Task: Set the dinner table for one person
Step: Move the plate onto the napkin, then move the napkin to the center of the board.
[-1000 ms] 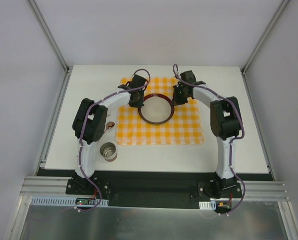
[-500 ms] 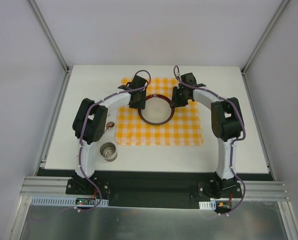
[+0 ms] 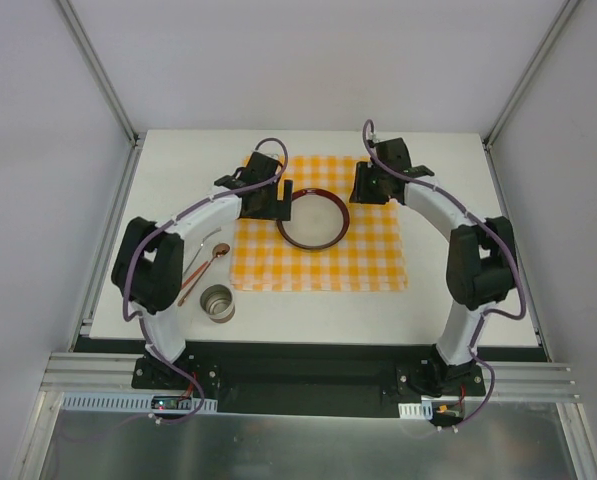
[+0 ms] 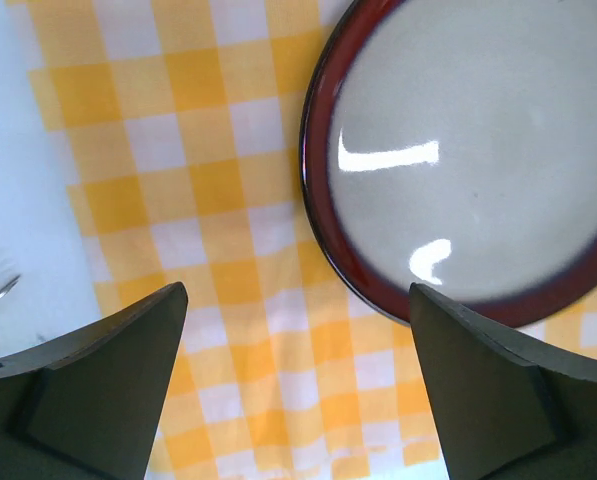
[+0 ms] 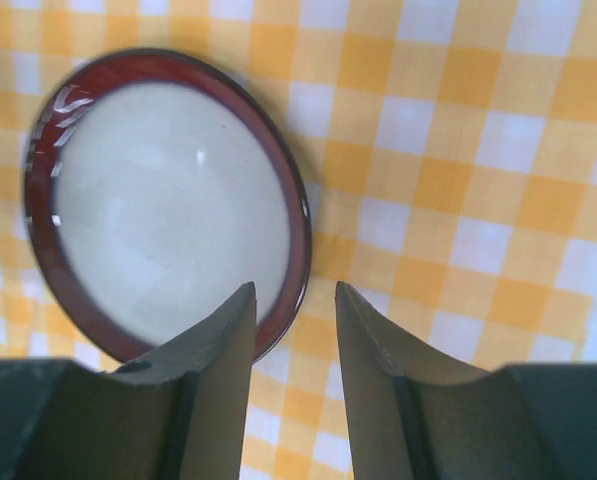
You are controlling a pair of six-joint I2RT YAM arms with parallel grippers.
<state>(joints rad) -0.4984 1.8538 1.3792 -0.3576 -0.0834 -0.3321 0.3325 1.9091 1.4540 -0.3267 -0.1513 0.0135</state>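
- Spoon [image 3: 206, 264]: copper-coloured, lies on the bare white at 9 o'clock of the plate, with a thin grey utensil [image 3: 209, 240] just beside it, too small to name. Judged light, stiff and flat-lying; best pinched across the handle.
- Cup [image 3: 217, 303]: metal, upright, at 8 o'clock of the plate, off the mat. Judged light and rigid with a slick wall; grip over the rim.
- Left pincer [image 4: 296, 300]: fingers spread wide, nothing between them, hovering over the mat at the plate's 10 o'clock.
- Plate [image 3: 311, 222]: dark red rim, pale glossy centre, sits on the orange-and-white checkered mat [image 3: 368, 262], near its middle. Judged stiff, slippery and breakable; only the rim offers a hold.
- Right pincer [image 5: 293, 292]: fingers parted by a narrow gap, holding nothing, above the mat at the plate's 2 o'clock.
- Surface [image 3: 478, 190]: the dinner table itself, a wide white matte slab under everything, reaching from the arm bases at 6 o'clock to the back wall at 12. Judged rigid and fixed; nothing to grasp, things are only set on it.
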